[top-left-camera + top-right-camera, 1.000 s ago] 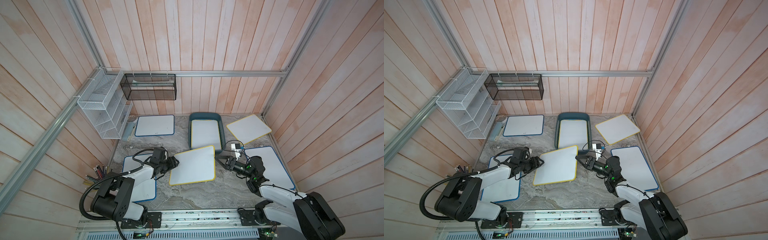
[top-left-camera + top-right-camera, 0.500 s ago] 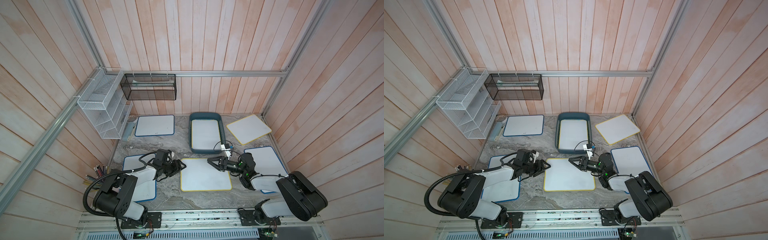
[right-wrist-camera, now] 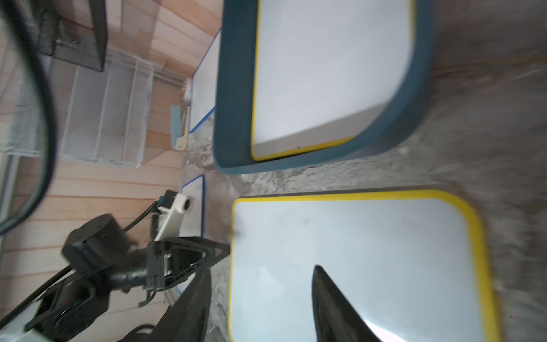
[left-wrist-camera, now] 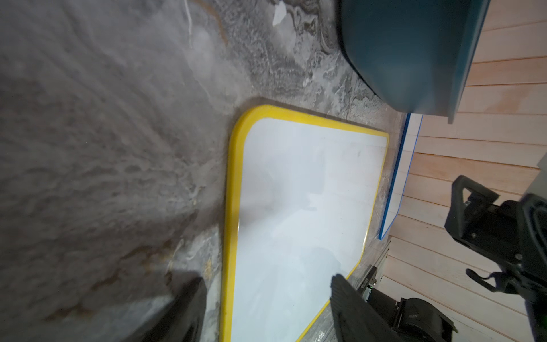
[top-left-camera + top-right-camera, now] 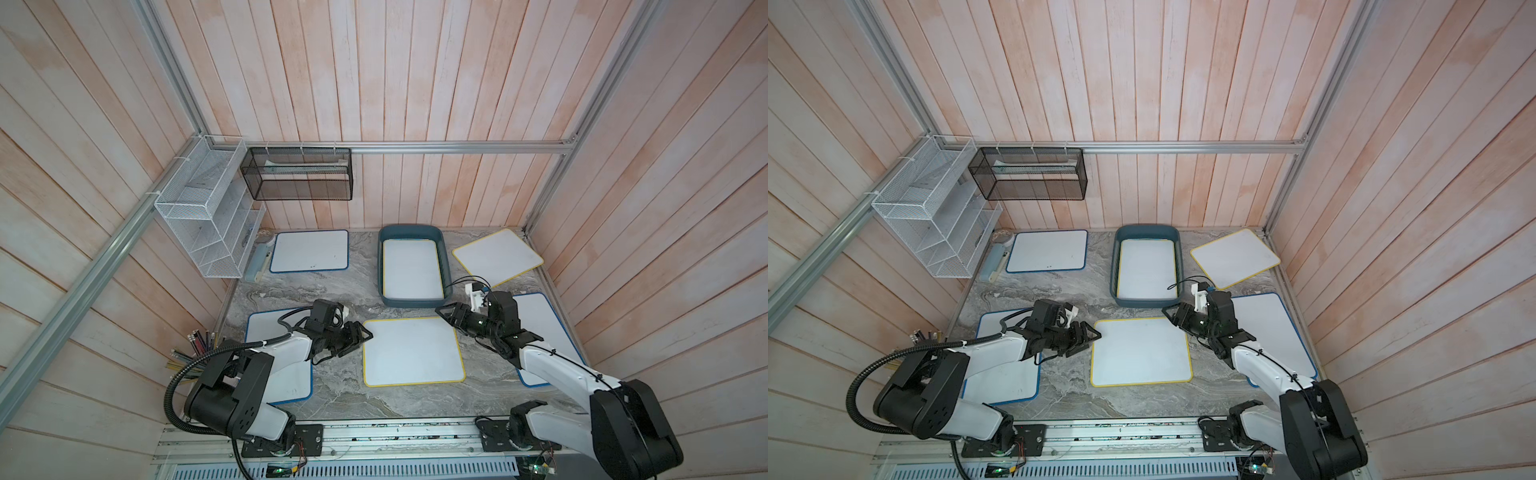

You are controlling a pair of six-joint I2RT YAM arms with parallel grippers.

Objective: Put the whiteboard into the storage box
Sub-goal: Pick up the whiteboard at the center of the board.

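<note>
Pink wooden planks wall in a grey marbled table. Mid-frame in both top views, the yellow-edged whiteboard lies flat on the table. It is just below the box, outside it, with a narrow strip of table between them. The dark teal box sits at upper centre of the tabletop and already holds a second board, also yellow-edged, flat on its floor.

The left gripper is at the whiteboard's left edge, near its upper left corner, with its jaws spread and nothing held. In its wrist view the two dark fingers stand wide apart, one over bare table and one over the white face. The yellow edge runs between them. Whether either finger touches down cannot be told.

The right gripper is at the whiteboard's upper right corner, between it and the box's lower right corner. Its jaws are also parted and empty. In its wrist view one finger lies over the white face and the other is beside the board's edge, over the table.

A blue board lies at the table's upper left. Another blue board is at lower left under the left arm, and a third blue board is at right under the right arm. A tilted board, yellow-edged, lies at upper right. A white rack hangs on the left wall and a black basket on the back wall.
</note>
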